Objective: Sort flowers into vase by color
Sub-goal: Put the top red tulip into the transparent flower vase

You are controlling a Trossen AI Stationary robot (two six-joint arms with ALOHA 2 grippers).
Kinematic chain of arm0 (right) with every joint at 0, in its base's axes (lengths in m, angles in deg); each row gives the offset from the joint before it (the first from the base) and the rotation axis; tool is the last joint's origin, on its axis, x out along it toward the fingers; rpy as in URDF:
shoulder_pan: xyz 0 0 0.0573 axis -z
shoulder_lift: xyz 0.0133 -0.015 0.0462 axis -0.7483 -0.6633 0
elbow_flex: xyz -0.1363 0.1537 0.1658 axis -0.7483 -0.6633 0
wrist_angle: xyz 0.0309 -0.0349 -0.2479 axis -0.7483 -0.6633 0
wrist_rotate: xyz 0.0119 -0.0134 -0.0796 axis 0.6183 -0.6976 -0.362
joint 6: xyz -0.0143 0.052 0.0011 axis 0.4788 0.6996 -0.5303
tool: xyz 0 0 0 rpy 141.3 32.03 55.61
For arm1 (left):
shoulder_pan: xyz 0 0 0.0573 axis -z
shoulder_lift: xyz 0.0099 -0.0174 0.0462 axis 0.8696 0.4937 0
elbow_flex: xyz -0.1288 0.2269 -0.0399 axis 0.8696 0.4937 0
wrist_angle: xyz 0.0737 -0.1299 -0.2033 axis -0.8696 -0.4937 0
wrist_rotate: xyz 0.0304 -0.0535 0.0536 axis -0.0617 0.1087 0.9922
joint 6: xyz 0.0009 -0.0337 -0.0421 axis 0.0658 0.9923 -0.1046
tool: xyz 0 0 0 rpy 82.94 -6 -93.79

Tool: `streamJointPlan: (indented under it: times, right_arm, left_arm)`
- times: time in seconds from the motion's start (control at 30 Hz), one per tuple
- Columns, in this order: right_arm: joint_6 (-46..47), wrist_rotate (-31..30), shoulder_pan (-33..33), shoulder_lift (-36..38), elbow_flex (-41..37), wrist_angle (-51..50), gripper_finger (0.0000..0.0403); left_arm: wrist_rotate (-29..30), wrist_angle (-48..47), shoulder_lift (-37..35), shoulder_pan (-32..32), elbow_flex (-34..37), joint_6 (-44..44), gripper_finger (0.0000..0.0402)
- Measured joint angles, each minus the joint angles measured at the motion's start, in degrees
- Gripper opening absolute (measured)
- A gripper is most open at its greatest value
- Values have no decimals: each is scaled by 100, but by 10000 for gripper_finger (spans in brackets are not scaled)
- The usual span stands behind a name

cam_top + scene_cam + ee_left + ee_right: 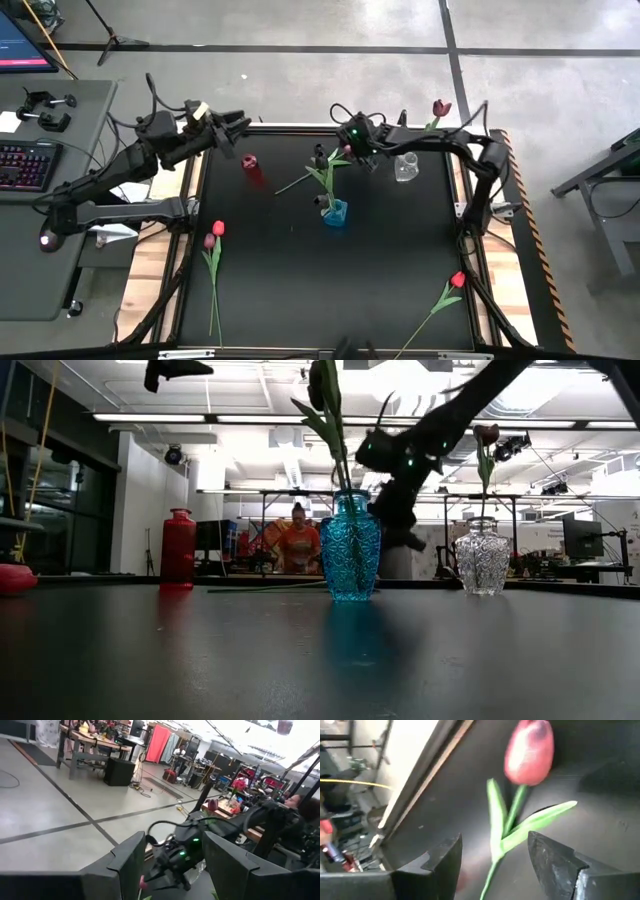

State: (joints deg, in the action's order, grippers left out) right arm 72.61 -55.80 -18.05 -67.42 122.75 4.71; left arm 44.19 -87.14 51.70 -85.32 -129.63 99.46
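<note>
High view: right hand (347, 150), parted, hovers above a tulip (318, 170) beside the blue vase (335, 212).

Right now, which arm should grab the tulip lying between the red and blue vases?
Right. The right hand hovers open over that tulip, which is framed squarely in its wrist view. The left hand is open at the table's edge, beyond the red vase.

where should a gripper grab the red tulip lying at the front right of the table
Grip the red tulip mid-stem, below the head and clear of the leaf, coming straight down with fingers across the stem. It lies flat and alone, and the stem is the thin part.
</note>
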Motion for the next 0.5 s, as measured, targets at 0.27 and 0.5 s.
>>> streamJointPlan:
  times: [0.27,0.5]
  right_arm:
    - [403,356,203,-291,0,-46,215]
    - [556,534,387,-454,0,-101,200]
  left_arm:
    - [-13,-18,0,2,0,-34,186]
    - [-15,-50,26,2,0,-53,186]
